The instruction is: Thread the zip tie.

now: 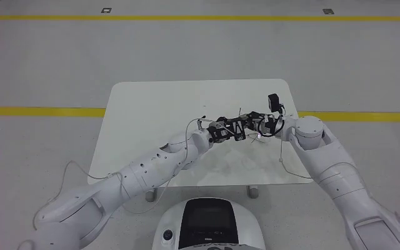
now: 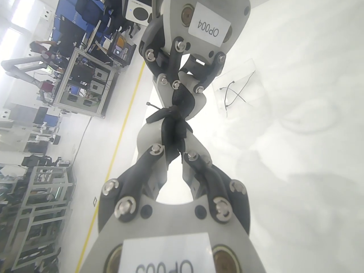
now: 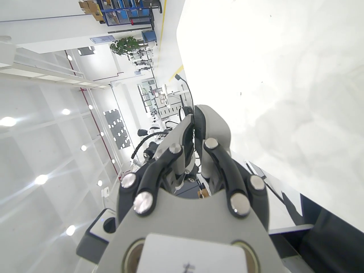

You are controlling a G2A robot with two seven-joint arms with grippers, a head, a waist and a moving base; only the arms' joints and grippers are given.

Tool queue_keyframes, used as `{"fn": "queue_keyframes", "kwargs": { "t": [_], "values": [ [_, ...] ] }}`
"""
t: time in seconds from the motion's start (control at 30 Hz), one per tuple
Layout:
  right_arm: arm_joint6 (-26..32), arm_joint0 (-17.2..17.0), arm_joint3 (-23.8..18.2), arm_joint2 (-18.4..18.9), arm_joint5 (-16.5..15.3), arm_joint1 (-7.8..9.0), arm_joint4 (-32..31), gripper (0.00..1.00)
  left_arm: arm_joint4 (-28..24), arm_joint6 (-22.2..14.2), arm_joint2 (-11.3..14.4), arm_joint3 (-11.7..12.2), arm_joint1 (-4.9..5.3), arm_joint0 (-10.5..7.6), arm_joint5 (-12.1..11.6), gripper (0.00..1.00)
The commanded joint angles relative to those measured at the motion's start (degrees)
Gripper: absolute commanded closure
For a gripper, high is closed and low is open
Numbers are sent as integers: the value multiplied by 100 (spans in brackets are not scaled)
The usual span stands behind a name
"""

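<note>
Both grippers meet tip to tip above the right half of the white table (image 1: 156, 119). A thin black zip tie (image 2: 155, 108) runs between them, its small head sticking out to one side. My left gripper (image 2: 174, 133) is shut, its black pads pinched on the tie. Facing it, my right gripper (image 2: 180, 105) is also shut on the tie. In the right wrist view the zip tie (image 3: 190, 93) curves up out of the shut right gripper (image 3: 194, 119). From above, the left gripper (image 1: 231, 129) and right gripper (image 1: 251, 119) touch, and a strand of the zip tie (image 1: 239, 112) points away.
A clear flat tray (image 2: 256, 69) holding a couple of spare black ties (image 2: 233, 92) lies on the table just beyond the grippers, also seen as the tray (image 1: 255, 139) from above. The table's left half is bare.
</note>
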Motion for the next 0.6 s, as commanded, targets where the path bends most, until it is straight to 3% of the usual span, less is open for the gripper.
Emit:
{"fn": "queue_keyframes", "kwargs": {
  "t": [0.0,0.2,0.33,0.4,0.43,0.57],
  "values": [
    [-16,-6,4,24,17,-3,1,0,-14,53,-74,11,7,52,27,100],
    [-79,-81,-3,164,42,10,3,0,-258,289,-406,-2,65,225,-52,100],
    [-60,-136,8,261,35,25,4,0,-440,526,-697,-1,154,344,-232,100],
    [-60,-136,8,261,35,25,4,0,-525,662,-819,-56,204,393,-488,100],
    [-60,-136,8,261,35,25,4,0,-388,673,-813,-96,219,370,-594,100],
    [-60,-136,8,261,35,25,4,0,-388,673,-813,-96,219,370,-594,100]
  ]
}}
